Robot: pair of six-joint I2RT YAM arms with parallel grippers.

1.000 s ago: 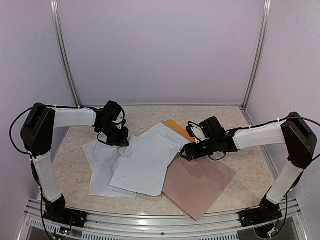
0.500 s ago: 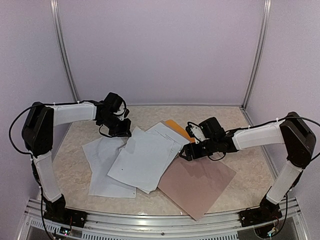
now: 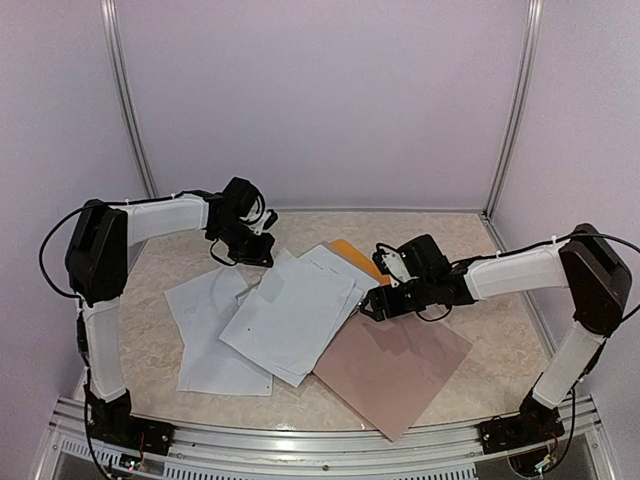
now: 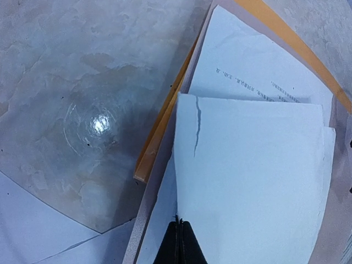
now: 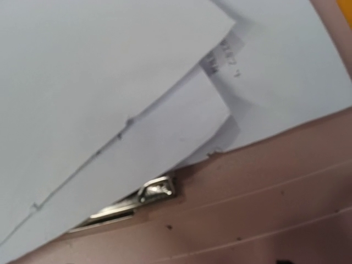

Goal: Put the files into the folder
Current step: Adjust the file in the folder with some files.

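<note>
At the far side of the tabletop (image 3: 455,240), the left tool (image 3: 262,258), pinching the files (image 3: 295,310) by an edge, is shifting them on the folder (image 3: 350,254), where they don't lie squarely yet; the right tool (image 3: 369,305) hangs spread alongside.

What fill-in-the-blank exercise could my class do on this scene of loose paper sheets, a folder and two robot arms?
1. The files are loose sheets of ___ paper.
2. The left gripper is ___ on the edge of one sheet.
3. In the top view, only an ___ corner of the folder shows beyond the sheets.
4. In the right wrist view, a small ___ clip peeks from under the sheets.
Missing words: white; shut; orange; metal.
</note>
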